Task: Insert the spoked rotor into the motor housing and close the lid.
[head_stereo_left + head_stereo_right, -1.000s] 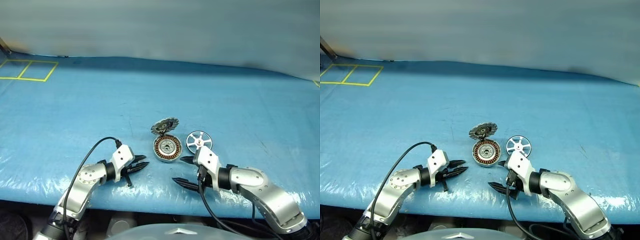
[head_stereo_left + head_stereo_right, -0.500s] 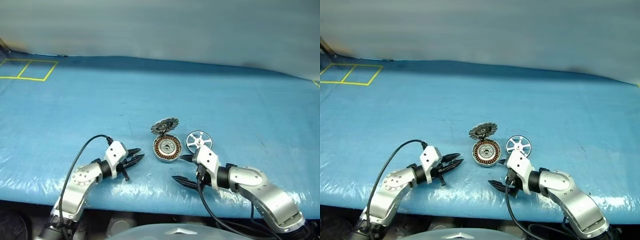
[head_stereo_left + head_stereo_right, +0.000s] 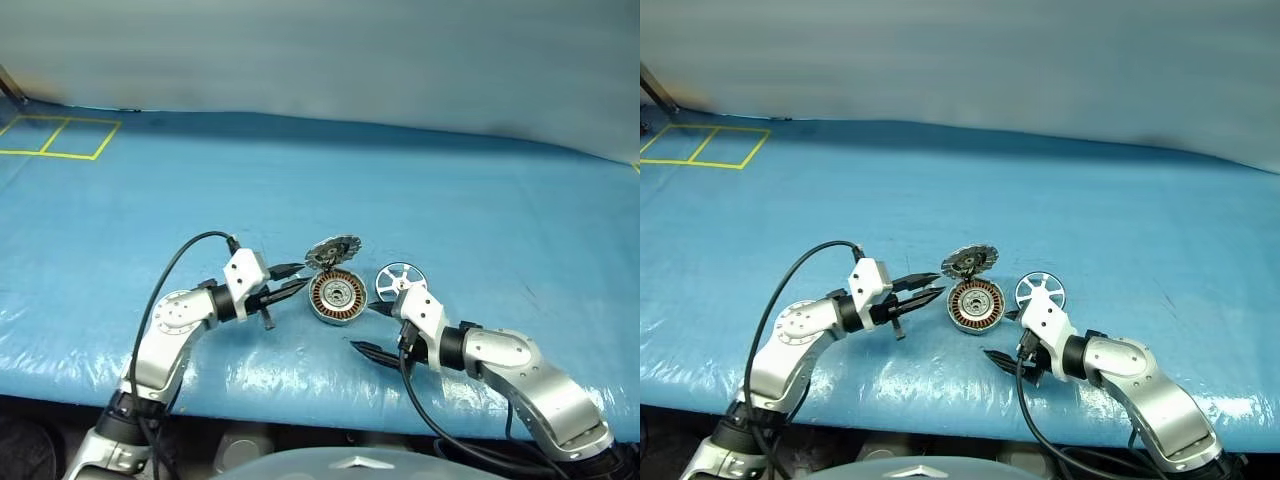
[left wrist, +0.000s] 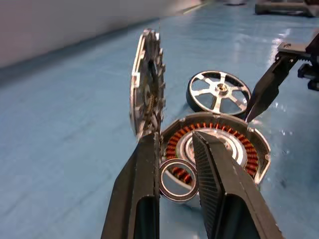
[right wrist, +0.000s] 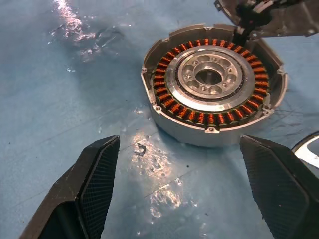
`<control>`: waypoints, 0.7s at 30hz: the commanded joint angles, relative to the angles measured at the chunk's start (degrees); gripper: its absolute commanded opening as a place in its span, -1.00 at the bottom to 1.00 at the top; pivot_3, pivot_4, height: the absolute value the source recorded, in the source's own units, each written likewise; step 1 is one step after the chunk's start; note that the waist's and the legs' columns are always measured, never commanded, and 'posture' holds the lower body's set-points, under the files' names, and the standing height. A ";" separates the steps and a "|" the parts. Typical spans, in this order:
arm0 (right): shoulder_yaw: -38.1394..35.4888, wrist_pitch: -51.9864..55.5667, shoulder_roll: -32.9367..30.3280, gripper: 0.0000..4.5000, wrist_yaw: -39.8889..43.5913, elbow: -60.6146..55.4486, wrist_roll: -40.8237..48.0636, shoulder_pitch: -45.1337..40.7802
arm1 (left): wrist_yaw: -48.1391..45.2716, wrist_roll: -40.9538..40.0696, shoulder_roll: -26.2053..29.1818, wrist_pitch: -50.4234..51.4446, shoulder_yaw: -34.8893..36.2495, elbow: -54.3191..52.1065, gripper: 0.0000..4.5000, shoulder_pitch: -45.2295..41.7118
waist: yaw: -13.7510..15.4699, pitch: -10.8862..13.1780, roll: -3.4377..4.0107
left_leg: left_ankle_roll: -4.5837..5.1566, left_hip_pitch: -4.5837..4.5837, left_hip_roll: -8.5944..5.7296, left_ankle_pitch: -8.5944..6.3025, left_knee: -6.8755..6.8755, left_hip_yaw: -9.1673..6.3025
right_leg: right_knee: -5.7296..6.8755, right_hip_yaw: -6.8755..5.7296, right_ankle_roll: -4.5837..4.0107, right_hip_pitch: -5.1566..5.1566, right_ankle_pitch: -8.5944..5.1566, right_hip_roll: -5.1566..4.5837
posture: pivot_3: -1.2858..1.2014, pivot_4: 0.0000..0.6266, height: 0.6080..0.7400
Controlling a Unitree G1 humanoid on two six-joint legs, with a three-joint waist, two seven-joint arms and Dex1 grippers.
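Tabletop (image 3: 150,200) carries the motor housing (image 3: 337,297) face up with the lid (image 3: 331,251) hinged upright behind it, so the copper windings are exposed for loading; the spoked rotor (image 3: 398,280) lies flat just right of the housing, not yet inserted. Right gripper (image 3: 365,330) sits near the housing's front edge, jaws spread wide, empty, touching nothing. Left gripper (image 3: 300,277) hovers at the housing's left rim, fingers nearly together and apparently pinching a small metal ring (image 4: 174,198).
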 commanded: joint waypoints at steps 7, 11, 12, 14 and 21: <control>-3.75 1.25 0.01 0.78 -1.58 -5.29 1.79 2.02 | -2.93 1.98 -0.30 -1.08 -3.93 2.27 -0.71 -3.16 | 0.07 0.01 0.01 | 0.00 0.01 0.03 0.00 0.06 -0.03 | 0.04 -0.01 -0.03 0.03 -0.02 0.04 | 0.03 -0.52 1.00; -4.71 2.00 0.87 0.78 -2.18 -6.95 3.33 2.68 | -3.48 2.90 -1.31 -2.28 -4.85 5.22 -0.71 -4.43 | 0.04 0.01 0.01 | 0.00 0.00 0.02 0.00 0.09 -0.01 | 0.03 0.01 -0.02 0.03 -0.01 0.04 | 0.03 -0.52 1.00; -5.33 2.08 1.51 0.78 -2.49 -7.37 4.29 2.65 | -3.58 3.39 -1.62 -2.64 -5.19 6.10 -0.71 -4.77 | 0.06 0.01 0.01 | 0.00 0.00 0.02 0.00 0.08 -0.02 | 0.04 0.00 -0.02 0.03 -0.01 0.04 | 0.03 -0.52 1.00; -6.71 2.22 2.86 0.78 -3.10 -8.03 6.47 2.61 | -3.37 4.32 -2.43 -3.29 -5.98 7.50 -0.71 -5.35 | 0.10 0.01 0.01 | 0.00 0.00 0.02 0.00 0.09 -0.03 | 0.04 -0.01 -0.02 0.04 -0.01 0.04 | 0.03 -0.52 1.00; -4.29 2.61 2.82 0.78 -4.81 -8.06 5.35 3.26 | -2.41 6.70 -4.62 -5.49 -7.56 11.07 -0.71 -6.10 | 0.12 0.01 0.02 | 0.00 0.00 0.02 0.00 0.08 -0.03 | 0.04 0.00 -0.01 0.03 0.00 0.04 | 0.03 -0.52 1.00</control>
